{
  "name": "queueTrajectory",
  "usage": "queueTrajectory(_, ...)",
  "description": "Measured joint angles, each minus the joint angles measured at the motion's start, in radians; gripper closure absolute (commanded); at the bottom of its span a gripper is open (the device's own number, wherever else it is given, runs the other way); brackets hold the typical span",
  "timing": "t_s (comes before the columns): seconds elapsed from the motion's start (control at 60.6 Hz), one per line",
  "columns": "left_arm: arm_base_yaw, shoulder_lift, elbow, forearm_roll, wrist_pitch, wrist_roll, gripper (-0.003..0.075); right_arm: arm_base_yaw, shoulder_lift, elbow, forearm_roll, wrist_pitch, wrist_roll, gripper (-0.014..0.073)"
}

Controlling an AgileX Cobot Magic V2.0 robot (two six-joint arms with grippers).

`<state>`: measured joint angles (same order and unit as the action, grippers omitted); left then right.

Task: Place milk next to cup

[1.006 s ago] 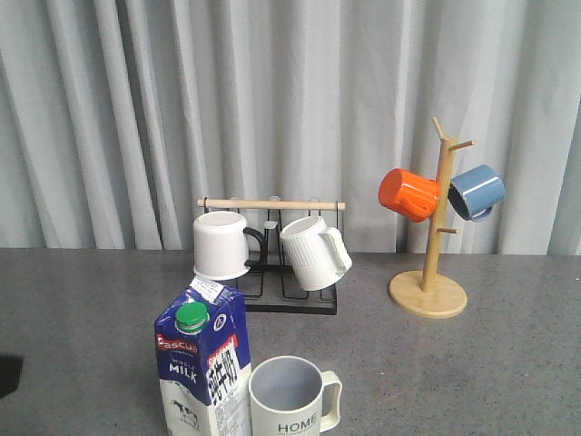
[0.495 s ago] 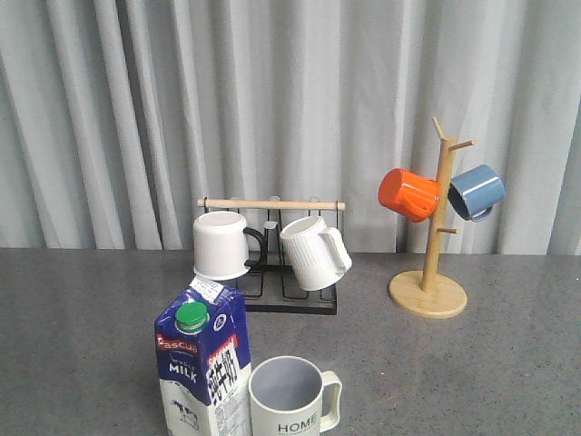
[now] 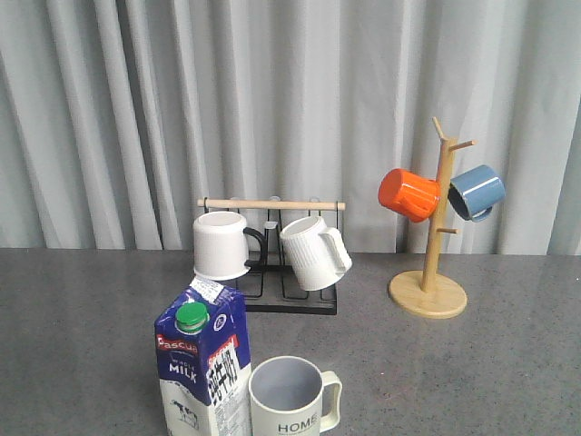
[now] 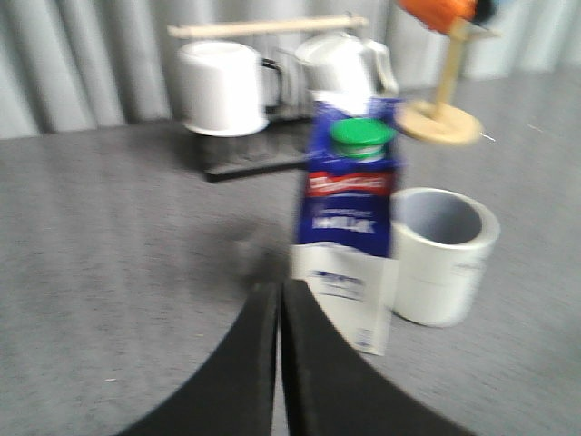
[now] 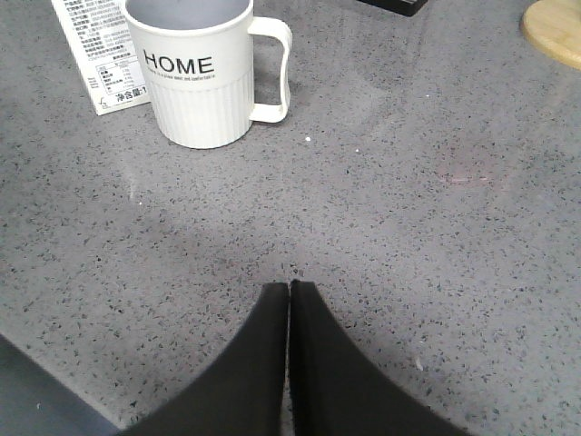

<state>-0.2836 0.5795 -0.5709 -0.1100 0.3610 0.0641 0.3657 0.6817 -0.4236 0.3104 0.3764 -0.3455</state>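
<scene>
The milk carton (image 3: 201, 368), dark blue and white with a green cap, stands upright at the front of the table. The cream "HOME" cup (image 3: 292, 400) stands right beside it on its right, handle to the right. Both show blurred in the left wrist view, carton (image 4: 349, 218) and cup (image 4: 442, 254). My left gripper (image 4: 280, 289) is shut and empty, short of the carton. My right gripper (image 5: 290, 288) is shut and empty over bare table, apart from the cup (image 5: 201, 73); a corner of the carton (image 5: 95, 54) shows there. Neither gripper shows in the front view.
A black rack with a wooden bar (image 3: 272, 205) holds a plain white black-handled mug (image 3: 221, 245) and a ribbed white mug (image 3: 313, 252). A wooden mug tree (image 3: 428, 292) at the back right carries an orange mug (image 3: 408, 194) and a blue mug (image 3: 476, 192). Grey curtain behind.
A dark shape at the front view's left edge earlier has gone out of view. The carton and cup have not moved.
</scene>
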Motion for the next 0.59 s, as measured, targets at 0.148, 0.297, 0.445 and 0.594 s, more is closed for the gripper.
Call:
queueTrajectory(0.148,0.090,-0.106,0.229,0.000,-0.218,-0.006,0.0728,0.000,0.000,0.000,0.000,0.000,0.000,0.0599)
queueTrajectory(0.297,0.177,-0.259,0.410,0.000,-0.292,-0.021,0.0728,0.000,0.000,0.000,0.000,0.000,0.000,0.0599)
queueTrajectory(0.445,0.246,-0.415,0.525,0.000,-0.300,-0.023,0.0728,0.000,0.000,0.000,0.000,0.000,0.000,0.0599)
queueTrajectory(0.594,0.304,-0.548,0.590,0.000,-0.306,-0.023,0.0728,0.000,0.000,0.000,0.000,0.000,0.000,0.0599)
